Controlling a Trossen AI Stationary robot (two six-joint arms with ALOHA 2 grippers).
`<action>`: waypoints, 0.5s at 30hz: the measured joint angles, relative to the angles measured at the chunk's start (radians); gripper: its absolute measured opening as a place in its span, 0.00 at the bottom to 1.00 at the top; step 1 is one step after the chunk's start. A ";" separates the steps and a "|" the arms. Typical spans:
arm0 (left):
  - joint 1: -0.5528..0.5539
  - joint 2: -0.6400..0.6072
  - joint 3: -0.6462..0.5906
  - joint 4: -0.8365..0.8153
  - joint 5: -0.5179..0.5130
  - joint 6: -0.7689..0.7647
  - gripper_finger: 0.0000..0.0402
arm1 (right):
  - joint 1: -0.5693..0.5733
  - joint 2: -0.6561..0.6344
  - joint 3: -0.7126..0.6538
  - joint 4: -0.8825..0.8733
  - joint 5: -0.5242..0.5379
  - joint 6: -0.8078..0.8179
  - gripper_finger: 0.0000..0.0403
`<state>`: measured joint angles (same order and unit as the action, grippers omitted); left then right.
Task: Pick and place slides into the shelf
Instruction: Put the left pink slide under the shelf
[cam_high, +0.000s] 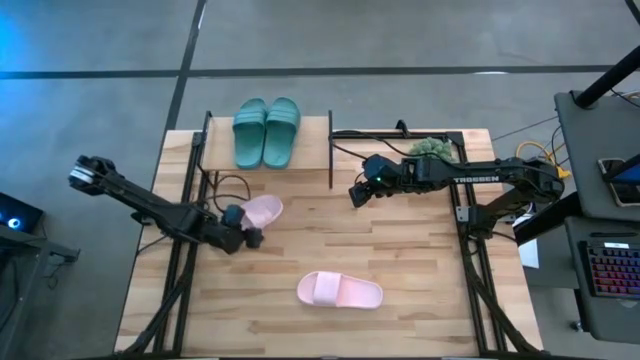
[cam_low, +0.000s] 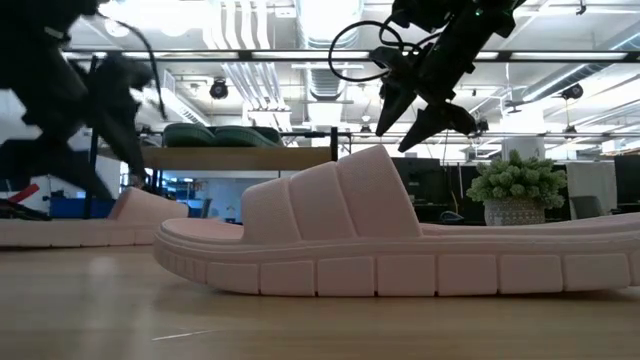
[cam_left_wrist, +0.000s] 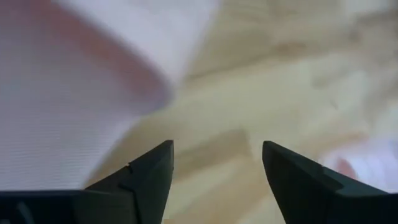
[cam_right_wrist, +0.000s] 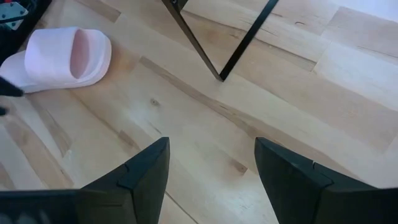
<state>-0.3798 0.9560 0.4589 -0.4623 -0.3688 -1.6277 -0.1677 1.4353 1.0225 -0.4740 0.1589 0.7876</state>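
The teal-green pair (cam_high: 266, 132) lies side by side on the top board of the shelf (cam_high: 315, 140) at the table's far edge, and shows on that board (cam_low: 240, 158) in the low view too. One pink slide (cam_high: 264, 210) lies on the table in front of the shelf. My left gripper (cam_high: 253, 238) is open right at its near end; in its wrist view (cam_left_wrist: 214, 155) bare table shows between the fingers and the slide (cam_left_wrist: 74, 93) is close beside them. The second pink slide (cam_high: 340, 291) lies nearer the table's near edge. My right gripper (cam_high: 356, 194) hangs open above the table's middle.
A fuzzy green plant (cam_high: 432, 148) in a pot stands right of the shelf, beside my right arm. The shelf's thin black legs (cam_right_wrist: 217, 43) stand just ahead of my right gripper (cam_right_wrist: 211, 155). Bare wood lies between the two pink slides.
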 joint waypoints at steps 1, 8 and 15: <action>-0.001 -0.014 0.012 0.000 0.012 0.051 0.57 | 0.000 0.000 0.000 0.000 0.000 0.000 0.56; -0.015 -0.067 0.081 -0.179 0.320 0.361 0.53 | 0.000 0.000 0.000 0.000 0.000 -0.003 0.56; -0.034 -0.040 0.118 -0.466 0.340 0.416 0.33 | 0.000 0.001 0.000 0.002 0.000 -0.003 0.56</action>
<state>-0.4141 0.9161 0.5766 -0.9286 -0.0290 -1.2122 -0.1677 1.4364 1.0225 -0.4717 0.1593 0.7849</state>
